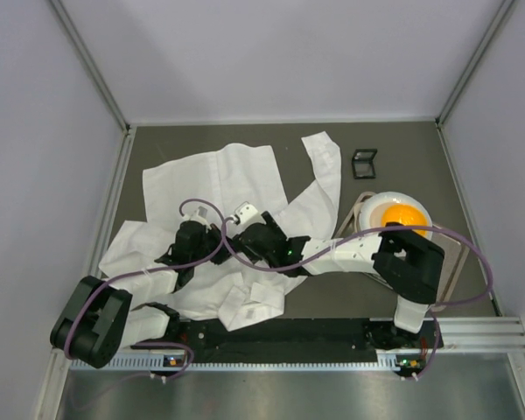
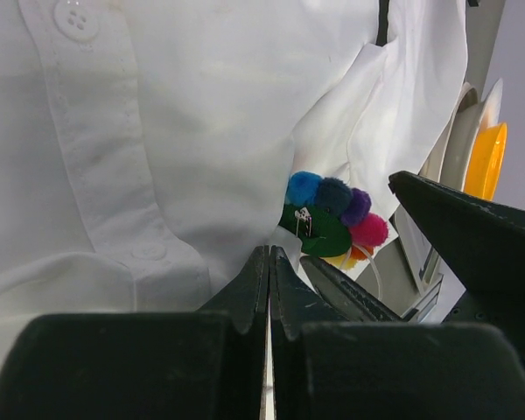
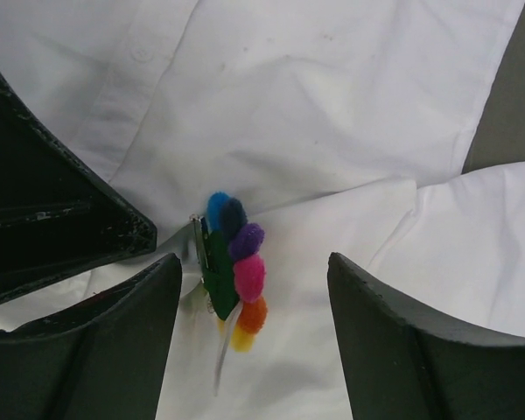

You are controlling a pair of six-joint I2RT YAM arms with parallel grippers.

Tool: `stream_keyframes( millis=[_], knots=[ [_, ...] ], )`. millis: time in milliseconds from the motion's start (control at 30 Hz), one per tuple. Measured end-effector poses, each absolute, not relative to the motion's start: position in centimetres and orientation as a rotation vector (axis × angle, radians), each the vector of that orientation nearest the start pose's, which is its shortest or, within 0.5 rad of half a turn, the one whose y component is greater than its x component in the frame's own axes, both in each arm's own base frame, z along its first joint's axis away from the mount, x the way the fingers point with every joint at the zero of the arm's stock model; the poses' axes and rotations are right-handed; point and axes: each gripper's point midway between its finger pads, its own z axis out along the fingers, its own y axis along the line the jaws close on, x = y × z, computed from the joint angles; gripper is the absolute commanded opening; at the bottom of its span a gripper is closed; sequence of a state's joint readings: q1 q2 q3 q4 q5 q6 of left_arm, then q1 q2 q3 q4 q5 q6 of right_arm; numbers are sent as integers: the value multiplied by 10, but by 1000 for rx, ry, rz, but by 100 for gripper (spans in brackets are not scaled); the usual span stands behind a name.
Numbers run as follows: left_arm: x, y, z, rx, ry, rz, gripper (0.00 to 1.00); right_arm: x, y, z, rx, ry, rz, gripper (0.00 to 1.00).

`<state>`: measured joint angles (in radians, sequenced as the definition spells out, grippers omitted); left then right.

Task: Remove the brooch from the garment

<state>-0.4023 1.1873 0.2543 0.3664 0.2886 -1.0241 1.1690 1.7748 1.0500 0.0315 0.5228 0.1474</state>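
Two arms (image 1: 350, 254) fold inward over one white shirt (image 1: 219, 175), left of tabletop (image 1: 402, 149) centre: left gripper (image 2: 269, 258) pressed together beside one brooch (image 3: 236, 262), right gripper (image 3: 252, 271) spread astride it.

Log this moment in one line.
left hand: shut, at shirt beside brooch | right hand: open, straddling brooch | brooch: not yet removed
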Motion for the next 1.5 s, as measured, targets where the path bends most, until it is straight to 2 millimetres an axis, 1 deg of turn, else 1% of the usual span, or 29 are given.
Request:
stream_keyframes(
  millis=[167, 367, 433, 600, 800, 833, 900, 933, 1067, 1200, 1233, 1367, 1433, 1500],
  knots=[
    [245, -193, 54, -547, 2267, -1079, 2, 255, 375, 71, -822, 1993, 103, 66],
    [246, -192, 53, -562, 2263, -1070, 9, 256, 377, 65, -828, 1994, 99, 66],
    [246, -191, 53, -569, 2259, -1064, 9, 257, 379, 64, -823, 1990, 103, 64],
    [248, -190, 58, -575, 2239, -1066, 12, 259, 381, 59, -818, 1988, 96, 56],
    [250, -189, 63, -576, 2213, -1062, 15, 262, 384, 62, -794, 1961, 109, 46],
    [251, -188, 64, -577, 2211, -1060, 15, 261, 384, 61, -793, 1958, 112, 41],
    [251, -188, 64, -579, 2210, -1056, 16, 260, 382, 57, -799, 1957, 110, 39],
    [251, -188, 64, -579, 2210, -1056, 16, 259, 381, 55, -801, 1959, 110, 36],
    [251, -188, 63, -581, 2212, -1055, 17, 257, 378, 50, -796, 1958, 117, 31],
    [250, -188, 63, -581, 2214, -1054, 18, 257, 378, 49, -779, 1944, 136, 27],
    [250, -188, 63, -581, 2214, -1054, 18, 257, 378, 50, -774, 1939, 144, 24],
    [250, -188, 62, -580, 2217, -1054, 19, 252, 374, 52, -758, 1926, 198, 16],
    [250, -188, 62, -580, 2220, -1055, 19, 250, 371, 52, -741, 1923, 239, 11],
    [249, -188, 61, -579, 2223, -1055, 20, 248, 366, 51, -730, 1923, 273, 9]
  ],
)
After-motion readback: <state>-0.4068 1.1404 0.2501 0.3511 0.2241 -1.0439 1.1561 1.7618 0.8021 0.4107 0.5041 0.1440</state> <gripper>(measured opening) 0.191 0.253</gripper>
